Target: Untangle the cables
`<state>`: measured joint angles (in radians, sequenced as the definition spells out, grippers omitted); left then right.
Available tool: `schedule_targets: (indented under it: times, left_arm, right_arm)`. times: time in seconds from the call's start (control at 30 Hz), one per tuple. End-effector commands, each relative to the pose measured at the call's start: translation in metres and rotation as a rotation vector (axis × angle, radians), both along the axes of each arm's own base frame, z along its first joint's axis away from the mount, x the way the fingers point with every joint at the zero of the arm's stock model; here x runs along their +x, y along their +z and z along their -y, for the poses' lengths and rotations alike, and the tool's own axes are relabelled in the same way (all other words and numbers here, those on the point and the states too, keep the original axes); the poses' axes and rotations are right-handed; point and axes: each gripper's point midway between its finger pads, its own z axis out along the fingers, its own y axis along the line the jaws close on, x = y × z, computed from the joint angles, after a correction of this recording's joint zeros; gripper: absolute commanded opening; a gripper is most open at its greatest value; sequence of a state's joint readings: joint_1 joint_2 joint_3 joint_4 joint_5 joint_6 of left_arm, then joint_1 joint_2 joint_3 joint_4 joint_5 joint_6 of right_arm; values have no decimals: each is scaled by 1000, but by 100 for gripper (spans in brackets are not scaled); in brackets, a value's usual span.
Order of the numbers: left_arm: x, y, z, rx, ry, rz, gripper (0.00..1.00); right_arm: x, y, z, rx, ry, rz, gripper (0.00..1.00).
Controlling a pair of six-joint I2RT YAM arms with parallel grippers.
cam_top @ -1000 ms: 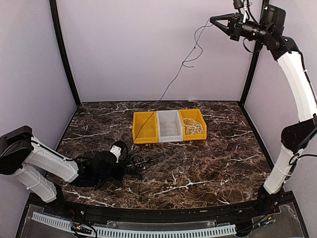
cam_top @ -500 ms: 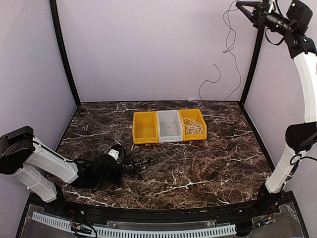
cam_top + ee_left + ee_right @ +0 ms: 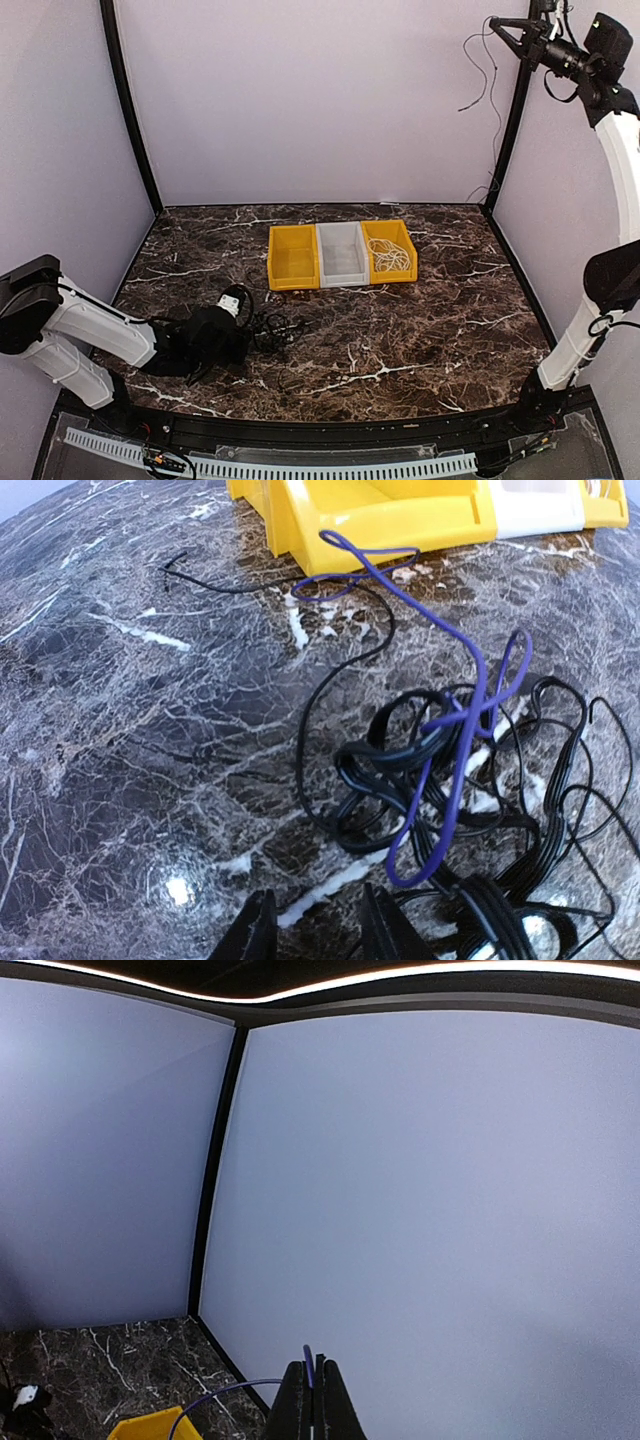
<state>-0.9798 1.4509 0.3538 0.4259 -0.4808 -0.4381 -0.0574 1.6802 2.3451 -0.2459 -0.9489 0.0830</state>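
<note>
Right gripper (image 3: 497, 22) is up high at the back-right corner, pressed together on a thin cord (image 3: 308, 1352); the cord hangs down along the corner post; its lower end looks clear of the table, but it's too thin to be sure.

Left gripper (image 3: 318, 925) is low on the table with fingers spread and only bare marble between them, so it's pinching nothing; the black tangle (image 3: 272, 327) lies just ahead and to its right.

Left wrist view shows a purple cord (image 3: 468, 665) looped through that tangle and running toward the yellow bin; I can't tell if it's the same cord you're holding.

My read is that the step in hand is drawing one cord out of the knot. To do it well:
- don't loosen the right pinch until you're over a bin
- confirm the tail hangs free before you swing; if it's snagged you'll drag the whole tangle
- close the left on a thick black loop to anchor the knot, not on the purple strand
- come down slowly so the cord coils into the bin instead of draping over a wall

Bins sit in a row mid-table:
- left bin (image 3: 275, 262): yellow; nothing visible inside
- middle bin (image 3: 322, 262): grey; nothing visible inside
- right bin (image 3: 412, 258): yellow; holds the white cable (image 3: 390, 258) in a loose bundle
</note>
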Motion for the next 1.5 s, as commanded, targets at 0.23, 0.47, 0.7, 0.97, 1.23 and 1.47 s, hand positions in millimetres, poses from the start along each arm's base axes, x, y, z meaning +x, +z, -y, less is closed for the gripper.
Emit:
schedule_targets:
  times: [0.23,0.47,0.7,0.97,1.23,1.47]
  left_arm:
    - [10,38,-8,-127,141,52,47]
    - [10,35,-17,-122,177,58,49]
    - [9,27,-20,-106,191,42,49]
    - [11,26,-19,-69,194,33,49]
    - [11,26,-19,-68,201,21,50]
    - [12,28,-17,-75,200,23,49]
  right_arm:
    - [0,-8,-19,-4,61,10,0]
    - [-8,-5,-65,-1,163,26,0]
    - [-15,10,-98,23,219,88,0]
    - [-17,14,-131,40,285,139,0]
    - [-6,6,-159,39,292,160,0]
    - [38,-47,-189,-18,233,84,0]
